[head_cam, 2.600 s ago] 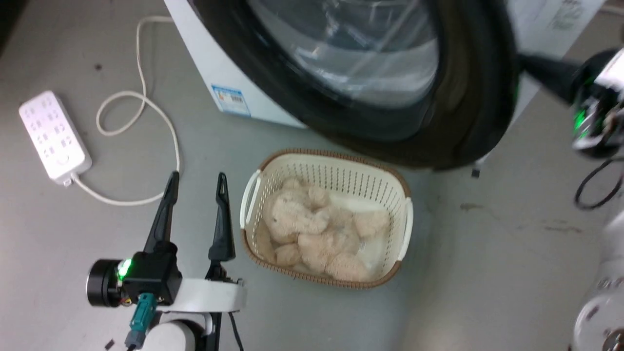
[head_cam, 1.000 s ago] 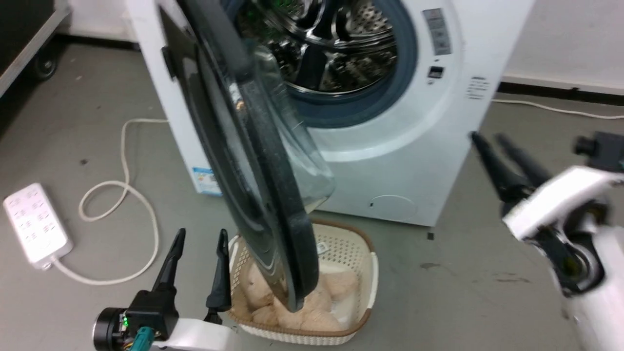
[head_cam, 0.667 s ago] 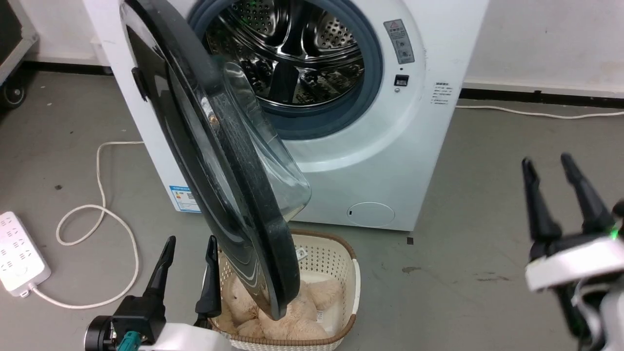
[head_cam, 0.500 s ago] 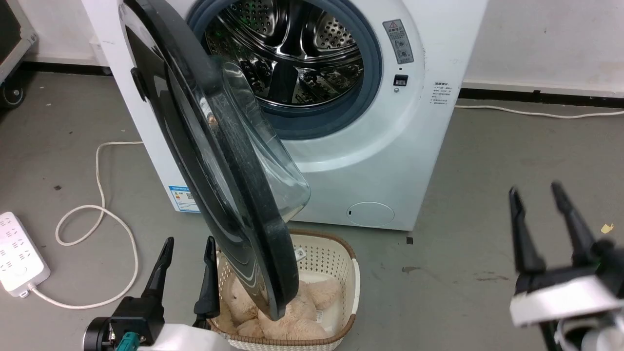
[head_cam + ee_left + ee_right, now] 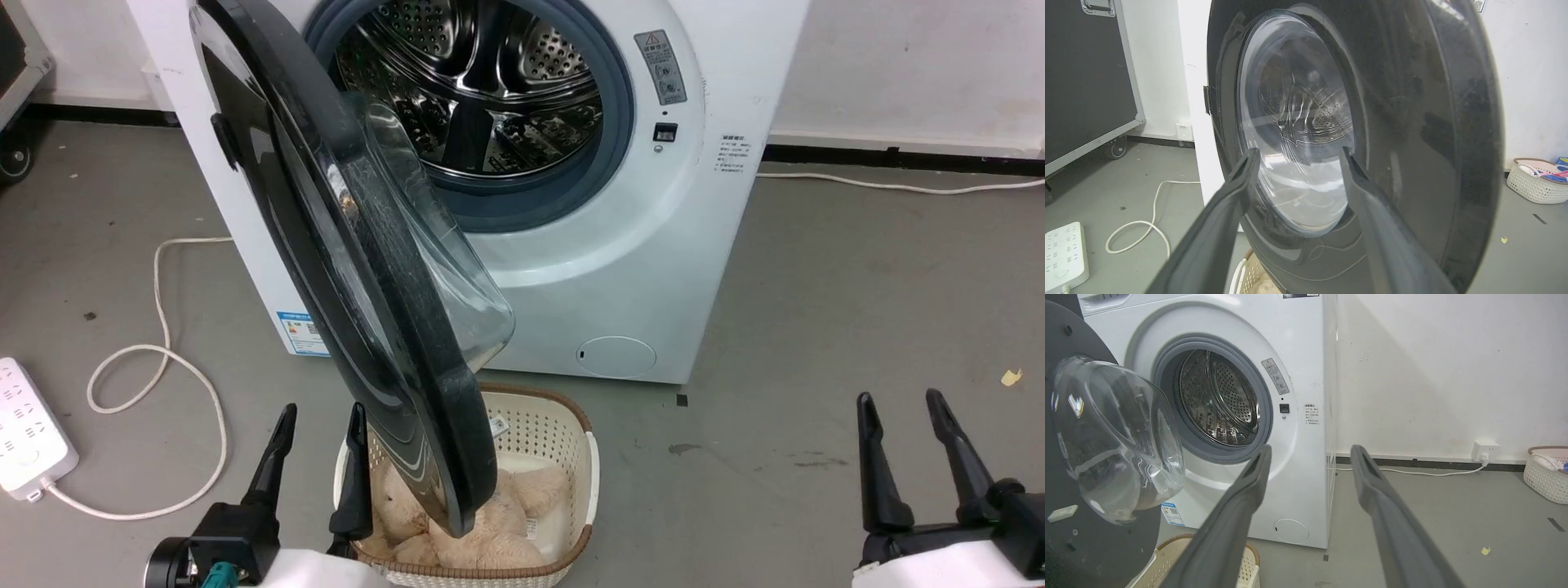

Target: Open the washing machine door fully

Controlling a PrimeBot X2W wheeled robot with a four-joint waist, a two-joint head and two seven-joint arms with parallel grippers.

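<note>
Where blk door [image 5: 359, 286] bulges, glass [image 5: 457, 286], poss scuffed

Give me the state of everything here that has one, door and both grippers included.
washing machine door, open, standing well out over the basket, not gripped.
washing machine, mouth uncovered, steel drum looks empty.
small round flap, shut.
left gripper, jaws open, empty.
right gripper, jaws open, empty.
basket, on the floor, holding beige plush.
power strip, on the floor, cord attached.

Grey concrete floor [image 5: 857, 278], white wall [image 5: 898, 65] with black skirting [image 5: 898, 158]; a power strip [image 5: 24, 437] lies left, a black wheeled case [image 5: 1086, 73] beyond it.
</note>
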